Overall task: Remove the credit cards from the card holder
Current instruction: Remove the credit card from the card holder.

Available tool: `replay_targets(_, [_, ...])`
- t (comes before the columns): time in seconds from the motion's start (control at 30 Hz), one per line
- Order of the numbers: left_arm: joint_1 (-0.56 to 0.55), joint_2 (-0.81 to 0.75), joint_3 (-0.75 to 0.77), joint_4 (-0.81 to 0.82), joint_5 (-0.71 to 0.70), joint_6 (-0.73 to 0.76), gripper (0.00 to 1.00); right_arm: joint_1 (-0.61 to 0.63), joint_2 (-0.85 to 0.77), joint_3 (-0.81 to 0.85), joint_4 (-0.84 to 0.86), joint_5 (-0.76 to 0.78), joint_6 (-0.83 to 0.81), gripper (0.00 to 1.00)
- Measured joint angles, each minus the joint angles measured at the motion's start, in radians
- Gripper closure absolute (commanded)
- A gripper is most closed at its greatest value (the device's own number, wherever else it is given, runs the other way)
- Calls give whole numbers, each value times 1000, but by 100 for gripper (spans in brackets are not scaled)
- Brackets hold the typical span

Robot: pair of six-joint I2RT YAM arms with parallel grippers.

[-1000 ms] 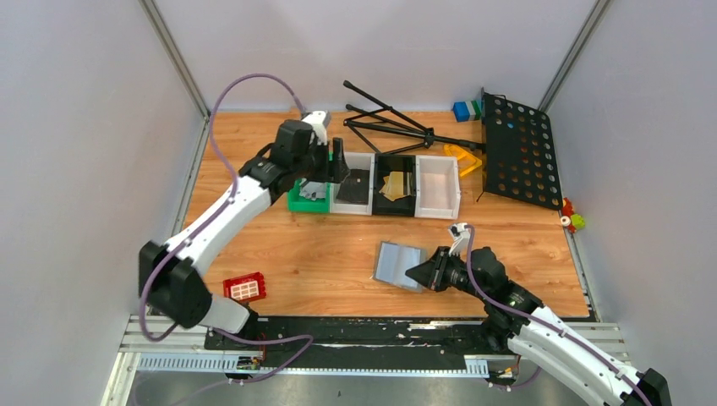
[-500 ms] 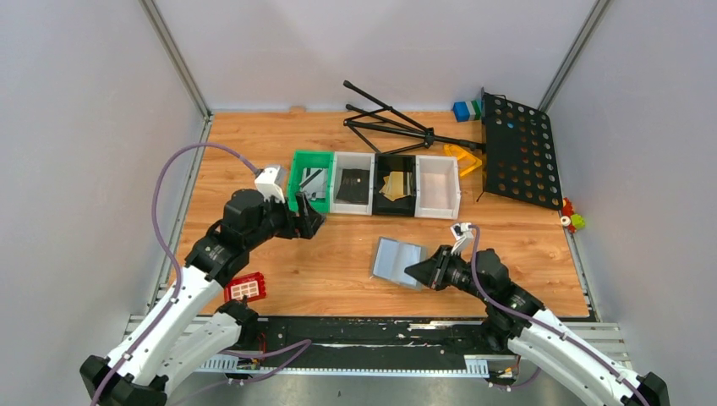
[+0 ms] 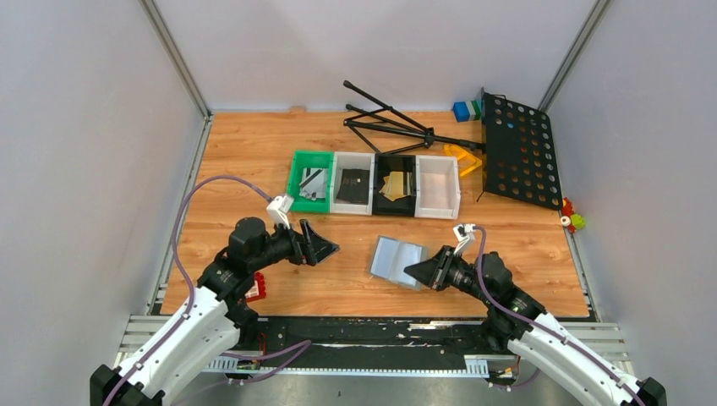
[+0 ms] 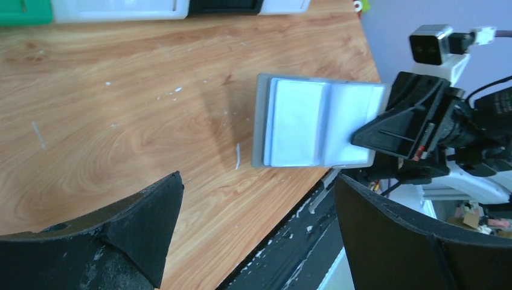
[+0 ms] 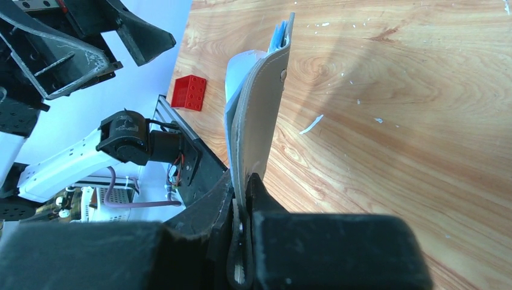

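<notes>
My right gripper (image 5: 244,181) is clamped on one edge of the flat grey leathery card holder (image 3: 397,260), which is spread open, pale glossy pockets up, over the scuffed wood-grain table (image 3: 254,144). My left gripper (image 4: 256,190) gapes wide, its matte black jaws aimed at the holder and well apart from it.

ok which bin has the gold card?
The black bin, third from left, holds the gold card. The green bin has a silvery card, the adjacent white bin a black card.
</notes>
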Motion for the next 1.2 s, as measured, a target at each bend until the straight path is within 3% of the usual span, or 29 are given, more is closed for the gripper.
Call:
replay_targets(0.3, [0,28,-138,226,101,-114,1,0,29,-25,73,-24,32,100])
replay_targets(1.2, [-113,103,-249,537,130,-262,0,0,11,-61,216,-55,120,100])
